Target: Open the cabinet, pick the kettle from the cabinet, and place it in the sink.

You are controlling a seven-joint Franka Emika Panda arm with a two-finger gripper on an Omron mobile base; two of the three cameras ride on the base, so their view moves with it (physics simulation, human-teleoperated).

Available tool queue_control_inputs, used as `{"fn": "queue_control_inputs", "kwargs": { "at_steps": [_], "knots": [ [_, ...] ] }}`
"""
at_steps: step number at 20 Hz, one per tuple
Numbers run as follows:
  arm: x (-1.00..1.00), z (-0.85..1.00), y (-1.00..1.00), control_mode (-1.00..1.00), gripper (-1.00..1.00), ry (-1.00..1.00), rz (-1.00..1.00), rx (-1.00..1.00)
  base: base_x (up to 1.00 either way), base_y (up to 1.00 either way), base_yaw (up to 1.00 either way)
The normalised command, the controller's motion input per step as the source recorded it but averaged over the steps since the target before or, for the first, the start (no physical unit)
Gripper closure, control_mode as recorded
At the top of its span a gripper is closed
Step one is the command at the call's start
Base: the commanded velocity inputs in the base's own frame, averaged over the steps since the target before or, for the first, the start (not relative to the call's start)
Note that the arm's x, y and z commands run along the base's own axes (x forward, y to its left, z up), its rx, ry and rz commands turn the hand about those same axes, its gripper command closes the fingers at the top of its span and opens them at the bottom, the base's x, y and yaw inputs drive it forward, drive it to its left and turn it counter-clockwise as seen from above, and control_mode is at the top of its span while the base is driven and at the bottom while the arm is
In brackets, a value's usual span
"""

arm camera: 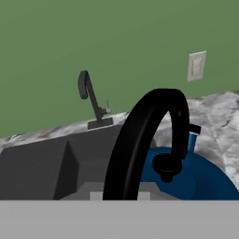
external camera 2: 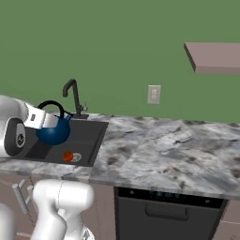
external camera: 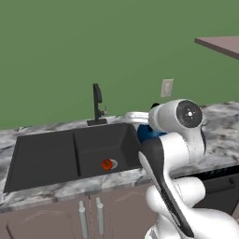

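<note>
The blue kettle [external camera 2: 53, 132] is being held up by its black arched handle [arm camera: 144, 140], which is being pinched by the claw [external camera 2: 47, 119]. It is being hung over the basin of the black sink [external camera: 51, 154], near the faucet [external camera 2: 75, 99]. A small orange-red thing [external camera: 107, 164] is being seen on the basin floor.

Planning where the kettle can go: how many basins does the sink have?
1. The sink has a flat drainboard on the left and a basin on the right holding a small orange thing. The kettle hangs over the basin.
</note>
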Motion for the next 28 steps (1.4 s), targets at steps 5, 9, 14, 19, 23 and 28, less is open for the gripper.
{"fn": "queue_control_inputs", "kwargs": {
  "at_steps": [5, 9, 14, 19, 23, 28],
  "knots": [
    [-0.06, 0.0, -0.3, -1.0, 1.0, 0.08, 0.26, 0.05, 0.0, 0.0, 0.0],
    [-0.03, 0.0, -0.22, -1.0, 1.0, 0.07, 0.29, 0.02, 0.0, 0.0, 0.0],
    [0.0, 0.0, -0.23, -1.0, 1.0, 0.14, 0.25, 0.07, 0.0, 0.0, 0.0],
    [0.08, -0.03, -0.21, -1.0, 1.0, 0.19, 0.3, 0.08, 0.0, 0.0, 0.0],
    [0.12, -0.1, -0.16, -1.0, 1.0, 0.06, 0.3, 0.01, 0.0, 0.0, 0.0],
    [0.2, -0.11, -0.07, -1.0, 1.0, -0.01, 0.24, 0.0, 0.0, 0.0, 0.0]
  ]
}}
